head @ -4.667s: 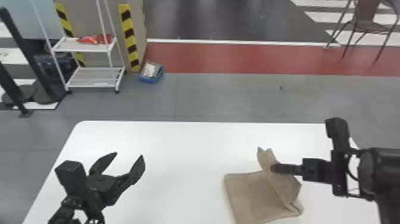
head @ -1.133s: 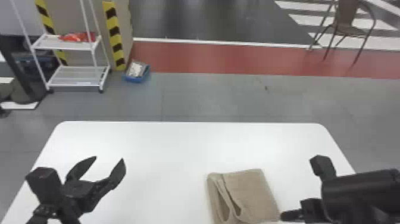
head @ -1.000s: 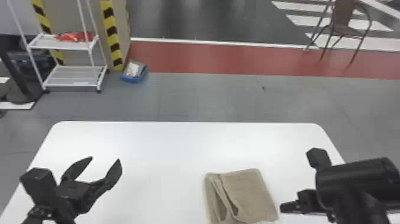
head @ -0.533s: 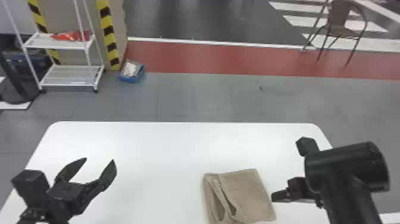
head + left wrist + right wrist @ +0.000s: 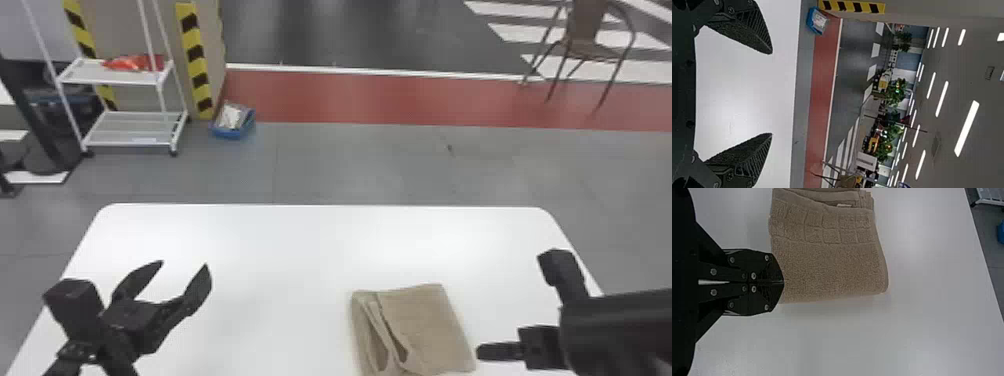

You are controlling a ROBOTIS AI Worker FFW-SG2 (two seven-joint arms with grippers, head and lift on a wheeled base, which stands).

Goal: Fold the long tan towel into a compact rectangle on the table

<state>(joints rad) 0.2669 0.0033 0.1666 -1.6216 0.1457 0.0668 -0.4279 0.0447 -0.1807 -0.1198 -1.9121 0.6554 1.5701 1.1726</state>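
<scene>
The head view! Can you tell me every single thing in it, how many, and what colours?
Towel: one, tan, folded, on the table right of middle
Table: one, white, in front of the robot
Rack: one, white, on the floor, far left
Red stuff: can't count, red, on the rack's upper shelf
Striped strips: two, yellow and black, behind the rack
Tub: one, blue, right of the rack
Dark gear: can't count, mostly black, far left
Chair: one, brown, far right
Floor: one, grey, red band and white stripes farther back
Arms: two, black, one each side
Left end effector: one, black, over the table's left
Right end effector: one, black, beside the towel
</scene>
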